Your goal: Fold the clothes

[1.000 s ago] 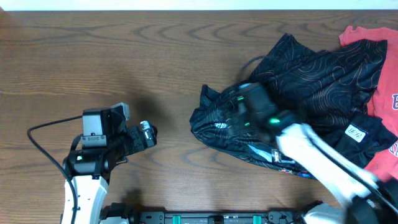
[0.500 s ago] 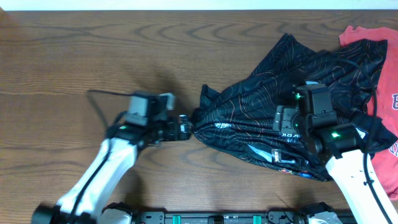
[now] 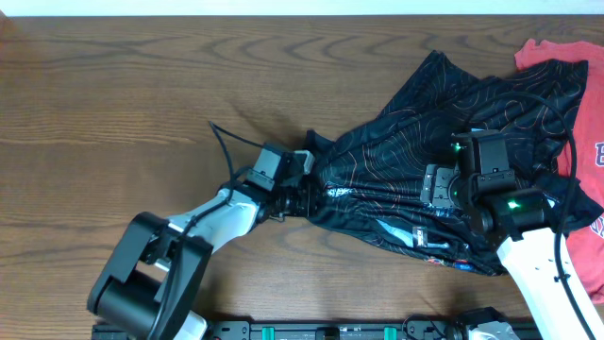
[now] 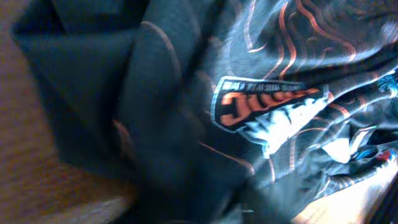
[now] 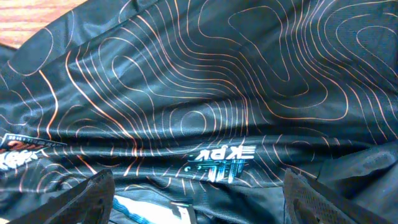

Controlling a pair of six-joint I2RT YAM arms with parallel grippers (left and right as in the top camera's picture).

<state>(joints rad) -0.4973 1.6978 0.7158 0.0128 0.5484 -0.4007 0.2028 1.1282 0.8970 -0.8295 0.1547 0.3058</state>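
The clothes, a black jersey (image 3: 406,142) with thin orange contour lines, lie crumpled right of the table's middle. My left gripper (image 3: 308,195) is at the jersey's left edge. Dark folds of the jersey (image 4: 155,93) and its orange-white logo (image 4: 249,106) fill the left wrist view. The cloth bunches into the jaws at the bottom and no fingers stand apart. My right gripper (image 3: 428,187) hovers over the jersey's middle, pointing left. The right gripper (image 5: 199,205) is open, its fingers (image 5: 93,199) wide over the jersey (image 5: 205,81) just below the light-blue lettering (image 5: 221,158).
A coral-red T-shirt (image 3: 576,104) lies at the far right, partly under the jersey's right side. The brown wooden table (image 3: 142,94) stretches bare to the left. The left arm's cable (image 3: 231,142) loops over the wood behind the arm.
My left arm has swung right from the front left to the jersey's left edge and its jaws have closed there. The right arm drew back from the jersey's left part toward the right.
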